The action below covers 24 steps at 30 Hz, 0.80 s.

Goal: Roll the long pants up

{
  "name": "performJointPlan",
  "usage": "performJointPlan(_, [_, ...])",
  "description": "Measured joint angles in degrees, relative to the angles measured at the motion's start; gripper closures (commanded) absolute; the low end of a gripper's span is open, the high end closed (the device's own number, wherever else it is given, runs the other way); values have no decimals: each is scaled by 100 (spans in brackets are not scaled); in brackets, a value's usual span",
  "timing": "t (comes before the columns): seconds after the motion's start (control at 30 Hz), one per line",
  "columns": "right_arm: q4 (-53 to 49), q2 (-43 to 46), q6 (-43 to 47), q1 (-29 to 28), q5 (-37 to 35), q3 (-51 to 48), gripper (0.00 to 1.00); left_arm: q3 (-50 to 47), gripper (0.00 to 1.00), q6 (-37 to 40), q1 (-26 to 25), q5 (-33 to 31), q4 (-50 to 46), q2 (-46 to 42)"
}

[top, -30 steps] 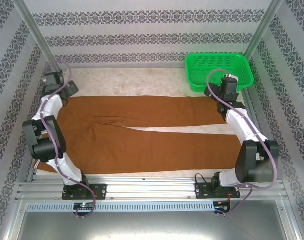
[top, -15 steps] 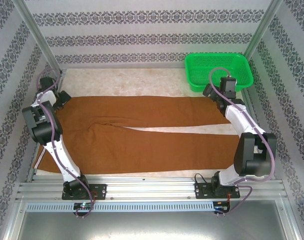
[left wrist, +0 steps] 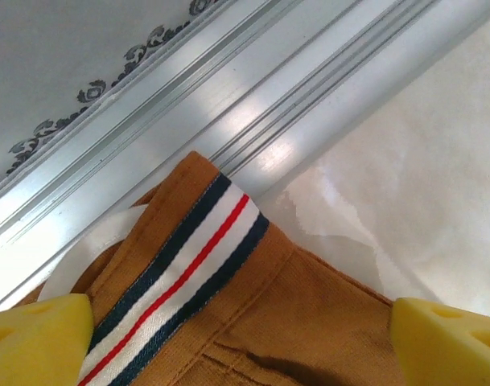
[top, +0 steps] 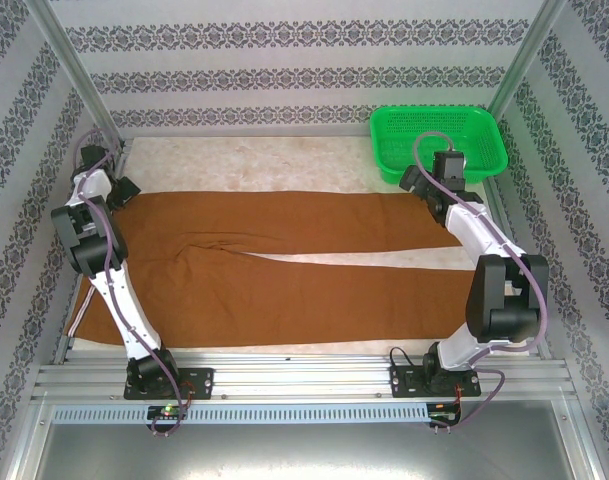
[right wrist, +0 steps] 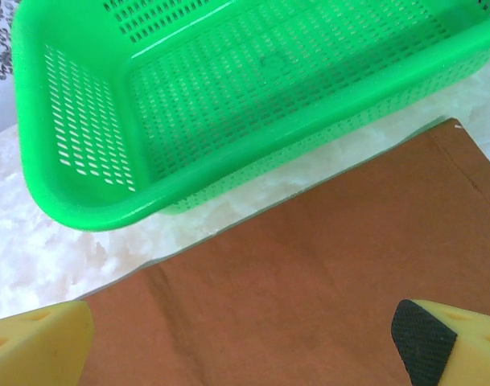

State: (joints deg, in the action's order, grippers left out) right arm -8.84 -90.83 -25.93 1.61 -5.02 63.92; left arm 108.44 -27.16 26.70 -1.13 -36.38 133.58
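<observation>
The long pants [top: 284,270] lie flat on the table, rust-brown, with the waist at the left and both legs running right. My left gripper [top: 121,189] hovers over the far corner of the waistband [left wrist: 253,314], where a striped white, navy and red ribbon [left wrist: 176,273] shows; its yellow fingers [left wrist: 39,342] stand wide apart, open, with cloth below them. My right gripper [top: 416,184] hangs over the far leg's hem end [right wrist: 309,297], beside the basket. It is open, with yellow fingertips [right wrist: 35,346] on either side of the brown cloth.
A green plastic basket [top: 439,142] stands at the back right, close to the right gripper, its perforated wall [right wrist: 84,137] right next to the leg end. An aluminium frame rail [left wrist: 228,104] runs along the table's left edge beside the waistband. Patterned walls enclose the table.
The left arm has lowered its gripper over the far left corner of the waistband. The right gripper has shifted slightly toward the basket.
</observation>
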Motion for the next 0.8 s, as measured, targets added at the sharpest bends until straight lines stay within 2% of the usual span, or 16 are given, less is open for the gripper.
performJointPlan(0.13, [2,-37,-59,0,2,160,2,487,24,28,2,-44,-350,295])
performJointPlan(0.3, [-4,-140,-98,0,4,345,2,866,25,48,2,-57,-710,494])
performJointPlan(0.37, [-24,-208,-116,0,7,428,2,927,40,116,2,-68,-807,525])
performJointPlan(0.43, [-68,-280,-133,0,13,505,2,935,69,205,7,-146,-887,525])
performJointPlan(0.47, [-87,-299,-136,0,15,520,2,940,88,258,13,-181,-909,525])
performJointPlan(0.5, [-122,-313,-138,0,15,533,2,962,100,291,15,-214,-951,525])
performJointPlan(0.7, [-249,-319,-138,15,9,560,2,986,100,459,4,-212,-984,501])
performJointPlan(0.8, [-348,-332,-146,44,-33,570,2,343,100,511,-13,-197,-540,151])
